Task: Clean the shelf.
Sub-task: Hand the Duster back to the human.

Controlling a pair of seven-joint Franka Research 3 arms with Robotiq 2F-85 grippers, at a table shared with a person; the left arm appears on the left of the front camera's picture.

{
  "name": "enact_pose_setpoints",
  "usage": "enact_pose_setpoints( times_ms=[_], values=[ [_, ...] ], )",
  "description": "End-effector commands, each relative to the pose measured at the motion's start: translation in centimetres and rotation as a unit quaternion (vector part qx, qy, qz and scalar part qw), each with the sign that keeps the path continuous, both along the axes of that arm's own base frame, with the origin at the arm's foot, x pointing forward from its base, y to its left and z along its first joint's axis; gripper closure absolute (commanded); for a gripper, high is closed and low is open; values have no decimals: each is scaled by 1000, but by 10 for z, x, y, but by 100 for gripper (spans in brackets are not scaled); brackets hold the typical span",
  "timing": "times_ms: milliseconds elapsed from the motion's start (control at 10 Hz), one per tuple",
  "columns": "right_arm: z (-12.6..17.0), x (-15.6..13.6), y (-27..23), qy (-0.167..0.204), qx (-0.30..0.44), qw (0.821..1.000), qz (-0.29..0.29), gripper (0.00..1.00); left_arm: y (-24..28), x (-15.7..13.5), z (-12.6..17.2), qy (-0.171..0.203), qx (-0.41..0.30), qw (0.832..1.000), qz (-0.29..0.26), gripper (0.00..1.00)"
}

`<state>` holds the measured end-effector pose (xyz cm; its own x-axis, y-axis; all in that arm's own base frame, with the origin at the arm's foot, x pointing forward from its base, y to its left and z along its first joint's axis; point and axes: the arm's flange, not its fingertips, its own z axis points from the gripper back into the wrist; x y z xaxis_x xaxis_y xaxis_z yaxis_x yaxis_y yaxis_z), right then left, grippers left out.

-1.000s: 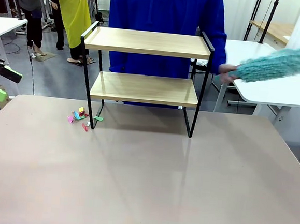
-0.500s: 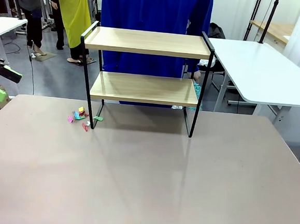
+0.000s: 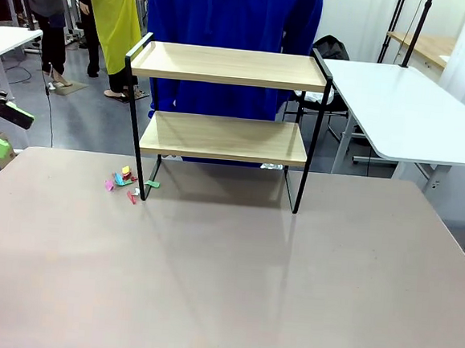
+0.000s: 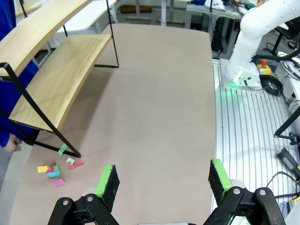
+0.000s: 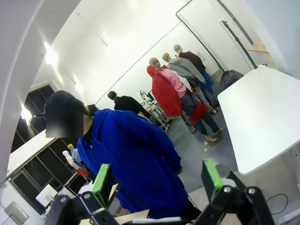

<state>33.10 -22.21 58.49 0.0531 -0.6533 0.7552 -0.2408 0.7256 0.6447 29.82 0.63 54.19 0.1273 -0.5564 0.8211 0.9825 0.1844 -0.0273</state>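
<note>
Beige counter (image 3: 224,286) surface lay bare across its near and middle parts. At the far edge the shelf (image 3: 224,133) was set upright on its four black legs, both wooden boards bare. Small coloured scraps (image 3: 125,183) were scattered just beside its front left leg. A person in blue (image 3: 228,28) was seen behind the shelf. The left tool (image 4: 164,180) was held with fingers apart above the counter's left edge, gripping nothing. The right tool (image 5: 154,180) was likewise spread wide, raised toward the room.
</note>
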Motion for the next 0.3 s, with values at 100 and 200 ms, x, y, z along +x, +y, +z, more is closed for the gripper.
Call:
enact_pose_setpoints(
  times_ms=[100, 200],
  values=[
    [0, -1, 0, -3, -8, 1000, -4, 0, -1, 1, 1, -8, -9, 1000, -7, 0],
    [0, -1, 0, -3, -8, 1000, -4, 0, -1, 1, 1, -8, -9, 1000, -7, 0]
  ],
)
